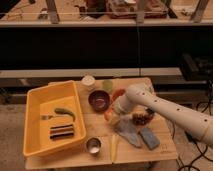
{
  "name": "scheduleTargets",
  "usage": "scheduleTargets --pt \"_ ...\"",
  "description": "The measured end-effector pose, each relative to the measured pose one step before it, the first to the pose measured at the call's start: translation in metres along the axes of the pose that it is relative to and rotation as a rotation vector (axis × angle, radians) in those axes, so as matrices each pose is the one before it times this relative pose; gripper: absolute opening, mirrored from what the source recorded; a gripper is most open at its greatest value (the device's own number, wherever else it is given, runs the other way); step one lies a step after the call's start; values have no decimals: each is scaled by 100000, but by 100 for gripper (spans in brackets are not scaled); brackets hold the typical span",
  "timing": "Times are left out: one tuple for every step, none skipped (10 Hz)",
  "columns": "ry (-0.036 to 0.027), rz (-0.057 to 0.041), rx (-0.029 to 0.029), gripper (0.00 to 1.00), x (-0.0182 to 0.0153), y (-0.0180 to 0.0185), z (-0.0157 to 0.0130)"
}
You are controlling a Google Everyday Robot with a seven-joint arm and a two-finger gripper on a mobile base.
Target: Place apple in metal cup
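**Camera view: tool low at the apple, metal cup waiting nearer the bottom edge**

The tool point(114, 118) sits at the centre of the frame, at the end of the white arm point(165, 111) that reaches in from the right edge. It is low over the table point(156, 153). Whether it is open, closed or gripping anything cannot be told from here. The apple point(108, 114) shows as a small orange-red patch right against the tool's left side, partly hidden by it, and I cannot say if it is on the table or lifted.

Close around this spot lie a dark red bowl point(99, 100) just above and left, an orange-red bowl point(118, 94) above, a bunch of dark grapes point(142, 116) to the right, and a grey-blue cloth point(128, 132) just below. A blue sponge point(149, 138) lies further to the lower right. The metal cup point(93, 145) stands below and left of the apple, apart from it, beside the lower right corner of the yellow bin point(35, 100). A pale yellow strip point(114, 145) lies just right of the cup.

The risks, as I judge them:

- **Weak hold:** the fruit is round, so a shallow grip could let it slip and roll in among the bowls or off the table.
- **Narrow mouth:** the cup looks barely wider than the apple, so a release off-centre would bounce it off the rim.
- **Light cup:** a low approach could knock the cup over or shove it against the bin wall.
- **Wrong target:** the dark red bowl is nearer, and the apple could be set down there by mistake.
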Motion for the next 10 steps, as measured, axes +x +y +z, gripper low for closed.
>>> scheduleTargets --pt "-581 -3985 -295 17 -1197 725 -2063" --pt "-1112 -5279 -838 23 -1467 857 -1812" --pt "-1528 -6837 -1244 32 -1722 1153 -1707" --pt "-1718 -6747 -1625 38 -1617 1346 -1299" --pt "-1137 -4567 -1425 38 -1239 912 -573" --pt "-1737 -7507 -3238 38 -2355 1272 -50" --pt "-655 -4427 -2424 38 -1450 495 465" --pt "-49 -3788 -2946 37 -1152 454 823" --pt "626 -2573 -1885 35 -678 252 667" --pt "163 205 73 35 133 45 -52"
